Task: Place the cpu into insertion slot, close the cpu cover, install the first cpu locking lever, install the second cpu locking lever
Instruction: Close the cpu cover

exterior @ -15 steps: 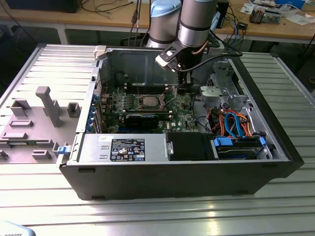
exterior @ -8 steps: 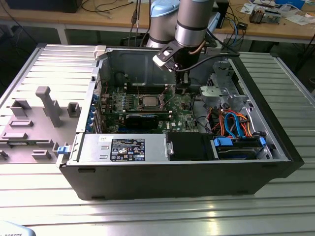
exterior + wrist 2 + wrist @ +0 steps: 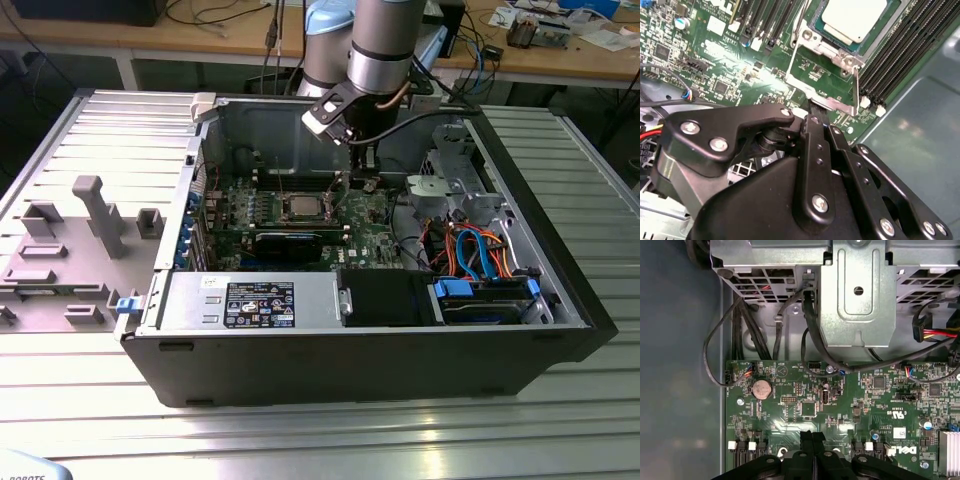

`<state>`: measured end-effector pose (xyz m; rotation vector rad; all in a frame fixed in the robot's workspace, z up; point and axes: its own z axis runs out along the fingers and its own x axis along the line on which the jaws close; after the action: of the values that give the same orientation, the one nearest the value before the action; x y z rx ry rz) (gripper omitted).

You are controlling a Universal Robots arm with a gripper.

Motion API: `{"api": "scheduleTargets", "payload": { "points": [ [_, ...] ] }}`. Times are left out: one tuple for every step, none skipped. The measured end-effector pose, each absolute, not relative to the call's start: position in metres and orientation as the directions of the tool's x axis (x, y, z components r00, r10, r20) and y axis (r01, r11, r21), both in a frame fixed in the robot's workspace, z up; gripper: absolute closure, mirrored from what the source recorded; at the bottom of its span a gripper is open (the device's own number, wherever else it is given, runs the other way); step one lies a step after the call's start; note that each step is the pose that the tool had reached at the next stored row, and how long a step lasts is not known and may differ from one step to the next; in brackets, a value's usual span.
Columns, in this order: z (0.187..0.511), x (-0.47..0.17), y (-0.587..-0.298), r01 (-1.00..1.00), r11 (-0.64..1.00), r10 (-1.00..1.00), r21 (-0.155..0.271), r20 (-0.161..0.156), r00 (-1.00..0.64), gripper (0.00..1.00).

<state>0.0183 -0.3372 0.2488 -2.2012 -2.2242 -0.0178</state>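
Observation:
The cpu (image 3: 855,17), with its plain silver top, lies flat in the insertion slot (image 3: 836,44) on the green board; in the exterior view the cpu (image 3: 300,207) is mid-board. The cpu cover (image 3: 826,97) is swung open, and green board shows through its window. My gripper (image 3: 816,111) is shut, with its black fingertips right at the cover's outer bar. Whether they touch it I cannot tell. In the exterior view my gripper (image 3: 365,185) hangs just to the right of the slot. A thin wire lever (image 3: 799,25) stands raised beside the slot.
I am inside an open computer case (image 3: 350,350). A metal drive cage (image 3: 855,295) and black cables (image 3: 810,340) stand past my gripper (image 3: 812,436). Long black memory slots (image 3: 905,45) flank the slot. Orange and blue cables (image 3: 480,250) lie at the exterior view's right.

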Motion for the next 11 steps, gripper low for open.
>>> {"api": "scheduleTargets", "payload": {
  "points": [
    [0.2488, 0.0183, -0.3372, 1.0, 0.011, 1.0, -0.001, 0.017, -0.011, 0.89],
    [0.2488, 0.018, -0.3372, 1.0, 0.01, 1.0, -0.001, 0.017, -0.01, 0.89],
    [0.2486, 0.017, -0.3372, 1.0, 0.01, 1.0, -0.001, 0.017, -0.01, 0.89],
    [0.2485, 0.017, -0.3372, 1.0, 0.01, 1.0, -0.001, 0.017, -0.01, 0.89],
    [0.2485, 0.0168, -0.3372, 1.0, 0.01, 1.0, -0.001, 0.017, -0.01, 0.89],
    [0.2485, 0.0164, -0.3372, 1.0, 0.01, 1.0, -0.001, 0.017, -0.01, 0.89],
    [0.2485, 0.0162, -0.3372, 1.0, 0.01, 1.0, -0.001, 0.017, -0.01, 0.89],
    [0.2484, 0.0161, -0.3372, 1.0, 0.01, 1.0, -0.001, 0.017, -0.01, 0.89],
    [0.2484, 0.0158, -0.3372, 1.0, 0.01, 1.0, -0.001, 0.017, -0.01, 0.89],
    [0.2484, 0.0156, -0.3372, 1.0, 0.01, 1.0, -0.001, 0.017, -0.01, 0.89],
    [0.2483, 0.0154, -0.3372, 1.0, 0.01, 1.0, -0.001, 0.017, -0.01, 0.89]
  ]
}}
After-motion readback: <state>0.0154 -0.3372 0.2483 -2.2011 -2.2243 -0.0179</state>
